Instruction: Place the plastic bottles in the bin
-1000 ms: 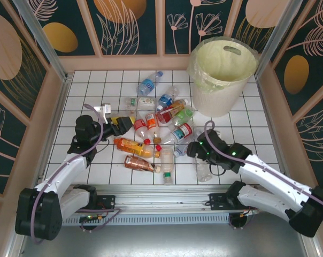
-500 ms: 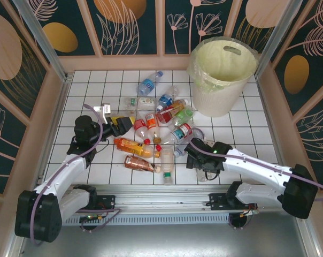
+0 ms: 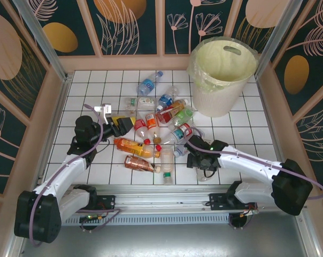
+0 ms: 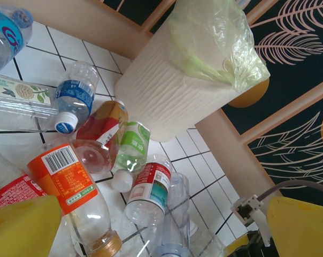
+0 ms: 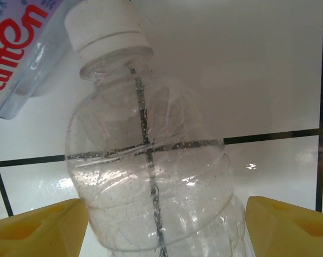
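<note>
Yellow fingers (image 5: 38,227) of the right claw (image 5: 164,214) are straddling a clear white-capped bottle (image 5: 151,176), which is lying on its side on the white-tiled bench (image 3: 97,85), its cap just beside a red-lettered bottle (image 5: 22,59). The fingers are sitting right at the bottle's sides with the wall looking undented, so I cannot tell whether they are pinching it or only flanking it. From above, this claw (image 3: 198,160) is working low at the near right edge of the heap of plastic bottles (image 3: 156,128), well apart from the bin (image 3: 220,99), which is standing at the far right corner with its clear liner folded over the rim.

The left claw (image 3: 121,126) is hanging spread wide and empty at the heap's left side, looking across the bottles towards the bin.

The step in hand appears to be the pick-up of this one bottle, with most of the heap waiting. Next, the grip is needing to firm up on the rounded, slippery shoulder without squirting the bottle out, then a lift clear of its neighbours and a long carry up and over the bin's rim.
</note>
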You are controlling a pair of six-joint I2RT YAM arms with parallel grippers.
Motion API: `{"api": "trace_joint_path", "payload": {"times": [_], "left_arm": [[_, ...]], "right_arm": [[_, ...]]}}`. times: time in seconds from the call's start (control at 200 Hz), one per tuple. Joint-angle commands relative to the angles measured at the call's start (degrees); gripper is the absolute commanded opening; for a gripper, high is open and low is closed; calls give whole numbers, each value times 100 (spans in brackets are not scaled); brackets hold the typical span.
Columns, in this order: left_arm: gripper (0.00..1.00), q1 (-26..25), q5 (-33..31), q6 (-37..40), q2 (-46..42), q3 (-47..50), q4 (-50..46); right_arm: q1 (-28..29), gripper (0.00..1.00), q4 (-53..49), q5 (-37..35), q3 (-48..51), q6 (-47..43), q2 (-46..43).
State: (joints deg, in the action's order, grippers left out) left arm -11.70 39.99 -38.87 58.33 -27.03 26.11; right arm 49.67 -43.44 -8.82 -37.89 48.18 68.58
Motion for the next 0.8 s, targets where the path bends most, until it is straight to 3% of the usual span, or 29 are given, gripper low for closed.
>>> {"api": "trace_joint_path", "payload": {"times": [0.0, 0.42, 0.495, 0.666, 0.796], "left_arm": [[99, -50, -14, -13, -35, -203, 105], [99, -78, 12, 35, -41, -233, 77], [99, -77, 10, 31, -41, -231, 84], [99, -86, 16, 22, -45, -233, 79], [99, -91, 0, 18, -58, -224, 79]], "right_arm": [[-71, 78, 81, 130, 131, -229, 115], [-72, 70, 178, -149, 116, -151, 503], [-81, 76, 219, -182, 139, -142, 541], [-89, 81, 344, -216, 167, -134, 596], [-89, 79, 398, -207, 168, -166, 597]]}}
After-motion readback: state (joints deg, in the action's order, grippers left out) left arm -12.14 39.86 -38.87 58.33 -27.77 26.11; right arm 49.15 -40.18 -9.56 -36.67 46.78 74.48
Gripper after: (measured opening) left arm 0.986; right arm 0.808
